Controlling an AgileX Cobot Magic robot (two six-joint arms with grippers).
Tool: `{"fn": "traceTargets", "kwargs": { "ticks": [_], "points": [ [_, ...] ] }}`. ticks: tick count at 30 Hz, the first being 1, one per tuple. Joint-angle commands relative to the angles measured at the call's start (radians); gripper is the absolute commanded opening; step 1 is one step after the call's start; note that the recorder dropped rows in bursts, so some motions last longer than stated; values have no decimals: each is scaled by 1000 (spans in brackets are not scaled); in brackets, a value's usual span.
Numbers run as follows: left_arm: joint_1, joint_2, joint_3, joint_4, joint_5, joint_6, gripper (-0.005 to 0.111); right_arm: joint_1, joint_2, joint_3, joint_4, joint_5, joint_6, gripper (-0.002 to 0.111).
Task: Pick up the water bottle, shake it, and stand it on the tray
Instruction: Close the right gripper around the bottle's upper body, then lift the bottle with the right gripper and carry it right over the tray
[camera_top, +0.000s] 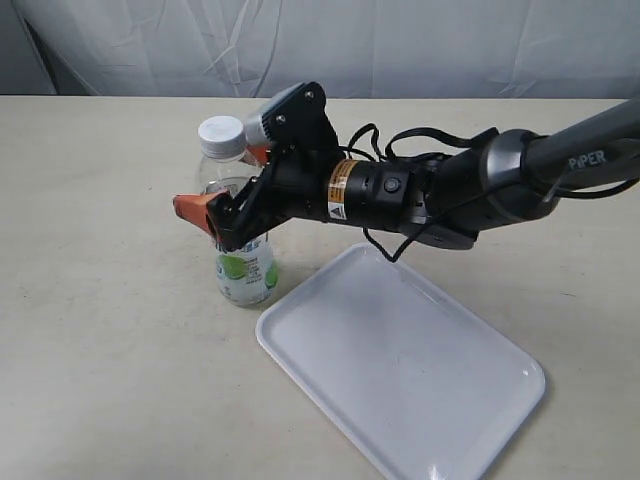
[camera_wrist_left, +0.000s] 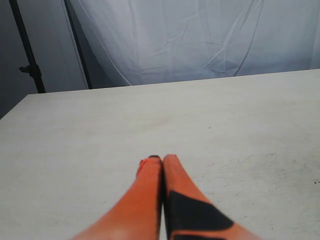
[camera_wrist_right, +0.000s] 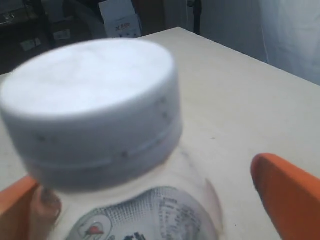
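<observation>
Water bottle: likely light, slick, crushable; grip below cap. Right claw straddles it, apart; left claw together.

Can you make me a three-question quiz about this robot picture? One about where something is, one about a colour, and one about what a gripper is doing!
1. Where is the water bottle?
A) on the table beside the tray
B) on the tray
C) lying on its side

2. What colour is the bottle's cap?
A) green
B) white
C) blue

3. How is the left gripper?
A) wide open
B) shut on the bottle
C) shut, holding nothing

Answers:
1 A: it stands upright on the table, just off the tray's rim.
2 B: the cap is plain white.
3 C: its orange fingers meet with nothing between them.
</observation>
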Motion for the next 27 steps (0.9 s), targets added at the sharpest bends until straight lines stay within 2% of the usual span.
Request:
{"fn": "traceTargets", "kwargs": {
  "ticks": [1, 4, 6, 8, 10, 11, 16, 19, 22, 25, 27],
  "points": [
    [0, -5, 5, 1, -6, -4, 0, 0, -1, -5, 18, 39, -6, 104],
    [0, -5, 5, 1, -6, -4, 0, 0, -1, -5, 19, 49, -6, 99],
    [0, -5, 5, 1, -6, -4, 0, 0, -1, -5, 19, 47, -6, 83],
    [0, -5, 5, 1, -6, -4, 0, 0, -1, -5, 16, 47, -6, 51],
    [0, -5, 5, 1, -6, -4, 0, 0, -1, -5, -3, 45, 22, 7],
    [0, -5, 5, 1, -6, -4, 0, 0, -1, -5, -3, 37, 60, 1],
    [0, -5, 5, 1, -6, -4, 0, 0, -40, -5, 14, 3, 91, 2],
    [0, -5, 5, 1, -6, -4, 0, -2, -138, -5, 75, 91, 91, -1],
    [0, -5, 5, 1, -6, -4, 0, -2, -292, -21, 122, 350, 86, -1],
    [0, -5, 5, 1, -6, -4, 0, -2, -444, -31, 56, 625, 80, -1],
    [0, -5, 5, 1, -6, -4, 0, 1, -542, -26, 40, 738, 80, -1]
  ]
}}
